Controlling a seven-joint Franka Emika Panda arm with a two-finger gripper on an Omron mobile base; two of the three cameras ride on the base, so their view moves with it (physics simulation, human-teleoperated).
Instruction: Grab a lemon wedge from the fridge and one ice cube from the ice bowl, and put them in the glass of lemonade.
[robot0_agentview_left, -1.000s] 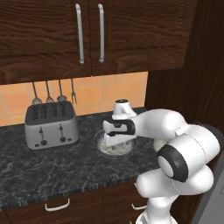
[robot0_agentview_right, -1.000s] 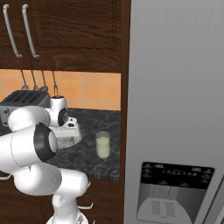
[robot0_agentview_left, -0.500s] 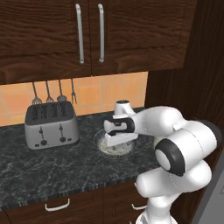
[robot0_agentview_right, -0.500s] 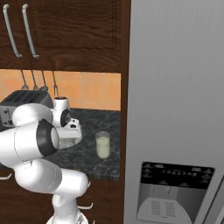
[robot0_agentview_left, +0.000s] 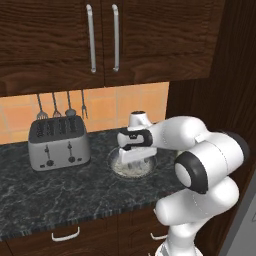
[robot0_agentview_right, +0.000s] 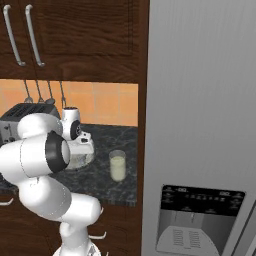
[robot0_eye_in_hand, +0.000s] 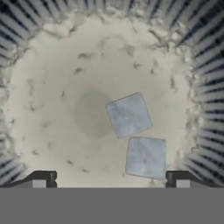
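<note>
hand view: jaws wide above ice bowl (robot0_eye_in_hand: 52, 65) | two cubes | fingertips cut off low

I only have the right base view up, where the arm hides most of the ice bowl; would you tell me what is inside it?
Observer: The hand view looks straight into the ice bowl, and two pale grey ice cubes lie on its floor.
Operator: Thank you. Do the cubes touch each other?
Observer: They lie close, corner to corner, one nearer the gripper; whether they touch I cannot tell.
Operator: Are the fingers open?
Observer: Yes, the fingertips stand wide apart at the bottom of the hand view, with the nearer cube just above the gap, toward the right tip.
</note>
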